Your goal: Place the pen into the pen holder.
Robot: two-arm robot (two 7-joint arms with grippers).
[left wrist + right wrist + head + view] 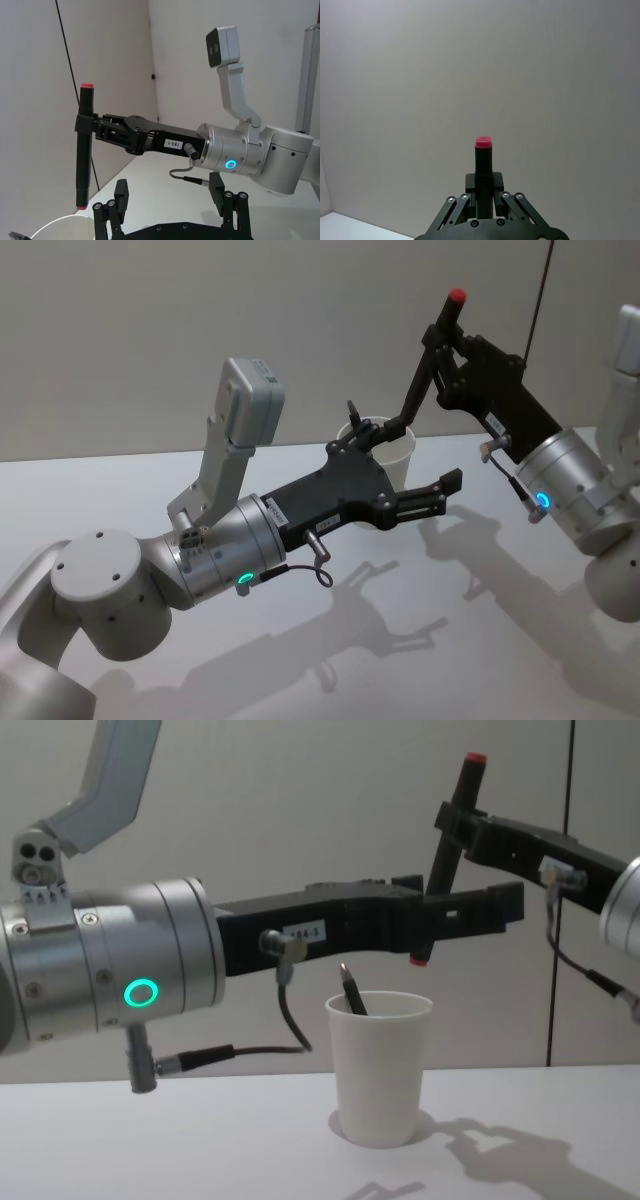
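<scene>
Two claws were raised over the pale tabletop [150, 1140]. The right claw [86, 122] was pinched on a black, stick-shaped pen with a red cap [83, 150], gripping it near the capped end and holding it almost upright, so that the lower tip hung just above the rolled rim of the plain white tapered paper cup [380, 1065]; that grip looked chosen to let the pen slide straight down into the cup. The left claw [425, 478] hovered spread and empty just beside the cup, above its rim and apparently close enough to steady it, though no touch could be made out. A dark pen-like item [350, 990] leaned inside the cup, mostly hidden by the wall. From the chest view the left claw covered the pen's lower part.
</scene>
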